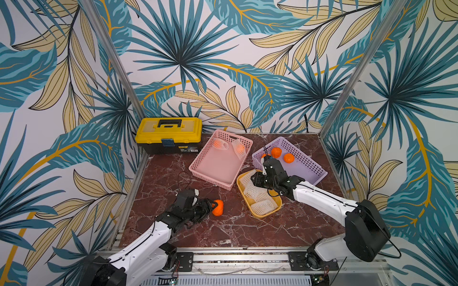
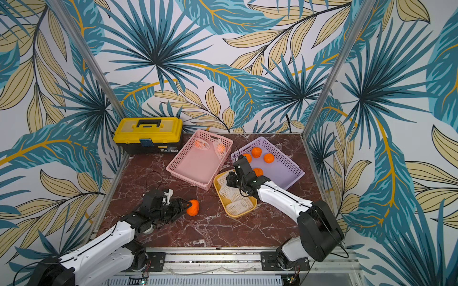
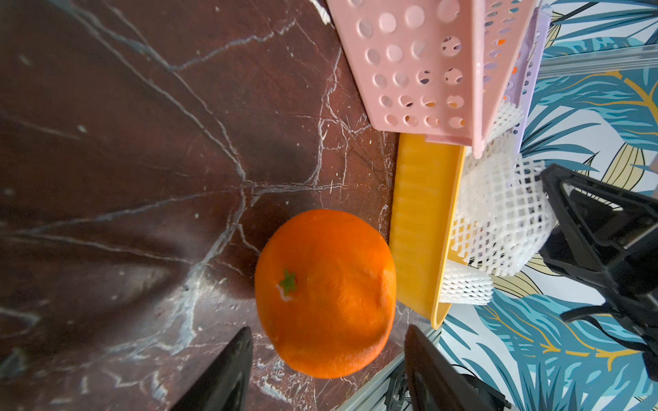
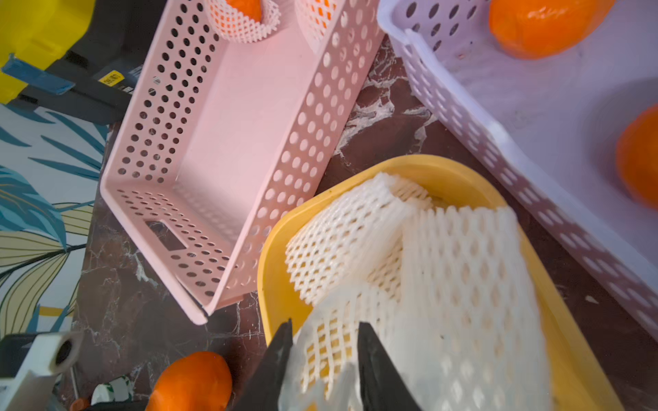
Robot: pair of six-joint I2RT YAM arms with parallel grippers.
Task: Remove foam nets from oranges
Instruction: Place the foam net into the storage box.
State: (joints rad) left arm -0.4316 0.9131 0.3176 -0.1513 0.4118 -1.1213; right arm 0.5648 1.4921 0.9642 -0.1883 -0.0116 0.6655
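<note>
A bare orange (image 1: 218,208) (image 3: 324,291) lies on the marble table. My left gripper (image 1: 214,204) (image 3: 327,331) is open, its fingertips flanking the fruit's near end with small gaps. My right gripper (image 1: 255,179) (image 4: 324,327) hovers over the yellow tray (image 1: 267,214), jaws open, with a loose white foam net (image 4: 327,348) between them. Several empty foam nets (image 1: 262,204) (image 4: 427,249) fill the tray. Two netted oranges (image 1: 219,144) (image 1: 240,148) sit at the far end of the pink basket (image 1: 213,173). Several bare oranges (image 2: 269,158) lie in the purple basket (image 1: 319,173).
A yellow and black toolbox (image 1: 168,135) stands at the back left corner. The pink basket, purple basket and yellow tray crowd together in the middle and back right. Metal frame posts and leaf-patterned walls enclose the table (image 1: 235,230).
</note>
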